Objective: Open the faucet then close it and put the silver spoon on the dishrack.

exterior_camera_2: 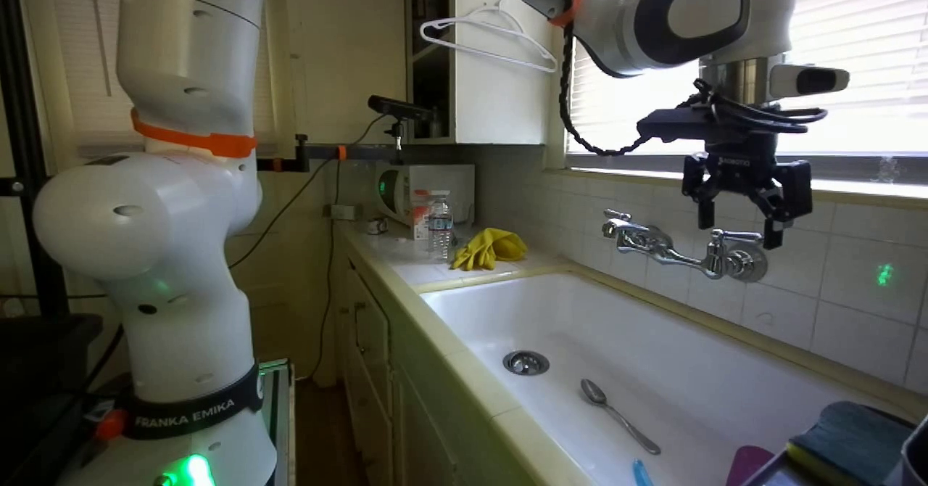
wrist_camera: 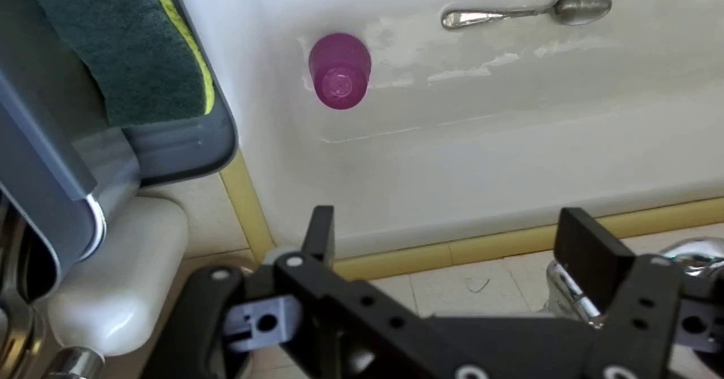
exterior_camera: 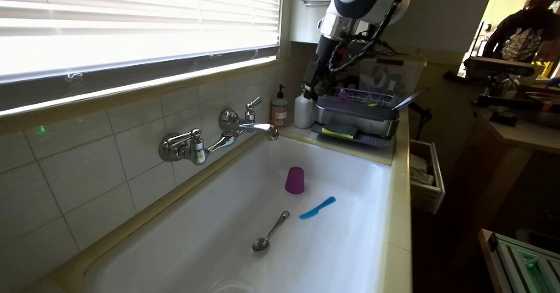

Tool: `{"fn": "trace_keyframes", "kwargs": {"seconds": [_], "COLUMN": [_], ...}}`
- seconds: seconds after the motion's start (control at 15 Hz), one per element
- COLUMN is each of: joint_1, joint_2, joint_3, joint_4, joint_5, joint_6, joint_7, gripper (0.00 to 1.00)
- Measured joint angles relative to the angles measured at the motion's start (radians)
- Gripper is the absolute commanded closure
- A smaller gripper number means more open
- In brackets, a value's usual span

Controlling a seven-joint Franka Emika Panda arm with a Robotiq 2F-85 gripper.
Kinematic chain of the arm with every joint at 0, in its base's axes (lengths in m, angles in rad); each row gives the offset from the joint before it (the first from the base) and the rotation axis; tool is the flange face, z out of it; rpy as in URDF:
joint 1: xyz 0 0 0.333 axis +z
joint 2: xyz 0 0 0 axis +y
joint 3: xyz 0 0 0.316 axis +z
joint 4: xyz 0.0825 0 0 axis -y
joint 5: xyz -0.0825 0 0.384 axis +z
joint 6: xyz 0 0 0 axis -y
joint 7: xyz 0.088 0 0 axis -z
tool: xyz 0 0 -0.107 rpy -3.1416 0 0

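The jaws stood wide apart, suspended near the chrome, wall-mounted, two-handled faucet [exterior_camera: 224, 141]. The slim silver metal spoon [wrist_camera: 534, 12] lay inside the white rectangular sink [wrist_camera: 452, 181], near the tapered purple cup [wrist_camera: 340, 70]. The dark gray rectangular dishrack [exterior_camera: 345, 108] stood at the sink's end.

Shiny metal, and my dull hand [wrist_camera: 449, 235]
The faucet [exterior_camera: 227, 139] and spoon [wrist_camera: 574, 8] are shiny metal, the sink [exterior_camera: 188, 223] is smooth and glossy, the cup [wrist_camera: 340, 70] looks like plastic, and the sponge [wrist_camera: 130, 45] looks rough.
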Motion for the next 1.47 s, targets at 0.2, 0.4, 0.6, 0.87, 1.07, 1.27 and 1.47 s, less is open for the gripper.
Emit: {"fn": "trace_keyframes", "kwargs": {"seconds": [0.2,0.4,0.6,0.87,1.07,1.27,1.47], "joint_1": [0.027,0.057,0.072,0.066,0.063,0.063,0.064], "joint_2": [0.030,0.068,0.112,0.140,0.147,0.146,0.148], "joint_3": [-0.012,-0.015,-0.006,0.006,0.008,0.008,0.007], "joint_4": [-0.024,-0.051,-0.057,-0.065,-0.072,-0.067,-0.067], "joint_5": [-0.034,-0.039,0.038,0.129,0.144,0.144,0.143], "joint_6": [0.040,0.060,0.061,0.062,0.062,0.062,0.062], "joint_7": [0.189,0.372,0.444,0.339,0.292,0.292,0.299], "gripper": [0.00,0.00,0.00,0.00,0.00,0.00,0.00]}}
